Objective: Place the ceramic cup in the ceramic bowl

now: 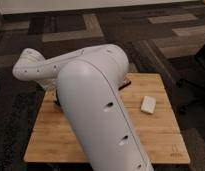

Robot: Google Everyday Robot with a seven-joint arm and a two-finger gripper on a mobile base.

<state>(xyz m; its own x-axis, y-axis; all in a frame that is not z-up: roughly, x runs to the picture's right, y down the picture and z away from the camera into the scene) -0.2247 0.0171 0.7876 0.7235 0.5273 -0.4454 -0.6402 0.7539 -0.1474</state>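
Camera view gives you mostly the robot's own arm [96, 110]. Its thick white link rises from the near edge, bends at the elbow, and a second link runs off to the left. Behind it, dark patterned carpet [161, 30] fills the far half of the scene. Under the arm stands a low wooden table [161, 135], with its right part and near left corner showing. On the right side of the table lies a small, flat whitish block [148, 104], well apart from the arm. A thin dark reddish sliver [127, 83] peeks out at the arm's right edge, and you cannot tell what it is. The gripper is hidden behind the arm, so its state cannot be told. The ceramic cup and ceramic bowl are likewise hidden.
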